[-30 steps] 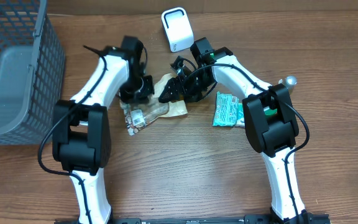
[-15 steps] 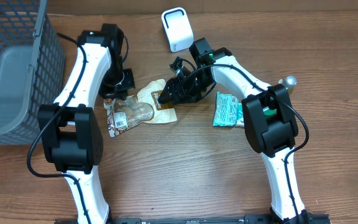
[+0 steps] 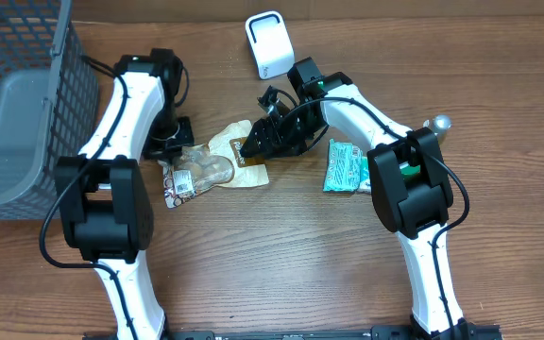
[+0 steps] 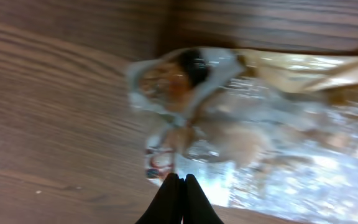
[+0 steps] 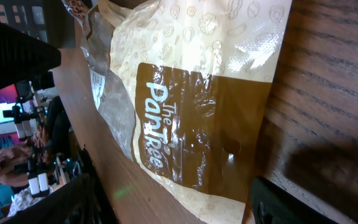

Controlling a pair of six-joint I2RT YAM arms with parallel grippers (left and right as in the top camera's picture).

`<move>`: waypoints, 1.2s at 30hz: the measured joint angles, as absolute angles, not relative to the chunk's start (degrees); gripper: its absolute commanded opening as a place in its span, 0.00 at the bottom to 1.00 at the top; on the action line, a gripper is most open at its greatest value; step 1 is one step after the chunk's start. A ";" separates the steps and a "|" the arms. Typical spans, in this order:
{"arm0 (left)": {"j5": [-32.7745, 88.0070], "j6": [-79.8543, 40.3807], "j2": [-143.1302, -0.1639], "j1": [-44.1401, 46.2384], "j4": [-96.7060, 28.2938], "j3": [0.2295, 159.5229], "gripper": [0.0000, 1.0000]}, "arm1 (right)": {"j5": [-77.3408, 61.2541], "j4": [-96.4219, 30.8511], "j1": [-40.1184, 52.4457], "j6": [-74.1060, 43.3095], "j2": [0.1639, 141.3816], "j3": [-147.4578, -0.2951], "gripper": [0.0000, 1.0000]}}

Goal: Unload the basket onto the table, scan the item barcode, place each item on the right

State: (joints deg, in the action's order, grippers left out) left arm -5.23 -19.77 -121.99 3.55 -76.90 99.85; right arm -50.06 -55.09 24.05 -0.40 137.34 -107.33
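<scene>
A grey mesh basket (image 3: 26,38) stands at the far left of the wooden bench (image 3: 281,255), with a smooth grey panel (image 3: 17,132) on its near side. A teal-green packet (image 3: 346,166) lies flat on the bench to the right of centre. Farther right and a little farther back sits the small silver round end of a canister, apart from the packet.

White lettering reading "The PanTree" runs sideways across the brown front of a cream-and-clear plastic snack bag (image 5: 185,112), just ahead of the right claw (image 5: 173,199). The small printed label (image 4: 157,163) by the left claw (image 4: 178,183) is too blurred to read.
</scene>
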 measured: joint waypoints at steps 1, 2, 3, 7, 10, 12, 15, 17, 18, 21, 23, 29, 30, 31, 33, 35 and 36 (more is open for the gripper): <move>-5.63 -19.79 -121.99 3.27 -76.49 99.26 0.04 | -50.09 -55.11 24.05 -0.40 137.34 -107.33 0.77; -5.96 -19.79 -121.99 3.18 -76.03 98.54 0.04 | -50.09 -55.09 24.03 -0.38 137.34 -107.33 0.77; -6.28 -19.77 -121.99 2.85 -75.35 97.60 0.04 | -50.06 -55.11 24.05 -0.36 137.34 -107.33 0.77; -6.76 -19.79 -121.99 2.52 -72.18 93.86 0.04 | -50.00 -55.11 24.03 -0.38 137.34 -107.33 0.77; -6.68 -19.75 -121.99 2.52 -69.56 90.74 0.04 | -49.39 -55.27 24.03 -0.38 137.34 -107.33 0.77; -6.20 -19.70 -121.99 2.52 -67.99 89.12 0.04 | -48.60 -55.77 24.05 -0.40 137.34 -107.33 0.77; -4.95 -19.51 -121.99 2.52 -65.93 87.59 0.04 | -47.44 -56.34 24.03 -0.38 137.34 -107.33 0.77; -4.10 -19.49 -121.99 2.55 -65.14 87.18 0.04 | -47.03 -56.42 24.05 -0.38 137.34 -107.33 0.77; -3.75 -19.49 -121.99 2.63 -65.01 87.07 0.04 | -46.85 -56.45 24.05 -0.43 137.34 -107.33 0.77; -3.09 -19.49 -121.99 2.63 -64.73 86.96 0.04 | -46.37 -56.42 24.05 -1.04 137.34 -107.33 0.77; -2.90 -19.49 -121.99 2.63 -64.64 86.91 0.04 | -46.11 -56.42 24.05 -1.63 137.34 -107.33 0.77; -2.33 -19.49 -121.99 2.63 -64.45 86.91 0.04 | -46.02 -56.05 24.40 -2.87 137.34 -107.33 0.77; -2.28 -19.49 -121.99 2.63 -64.45 86.91 0.04 | -46.04 -55.96 24.53 -2.94 137.34 -107.33 0.77; -2.17 -19.49 -121.99 2.63 -64.42 86.91 0.04 | -46.00 -55.81 24.80 -3.03 137.34 -107.33 0.77; -2.04 -19.49 -121.99 2.63 -64.40 86.91 0.04 | -45.98 -55.27 25.32 -3.29 137.34 -107.31 0.77; -1.85 -19.49 -121.99 2.63 -64.23 86.89 0.04 | -46.00 -53.93 25.98 -4.34 137.34 -107.02 0.77; -1.74 -19.49 -121.99 2.63 -64.12 86.89 0.04 | -45.98 -52.95 26.28 -4.89 137.34 -106.67 0.76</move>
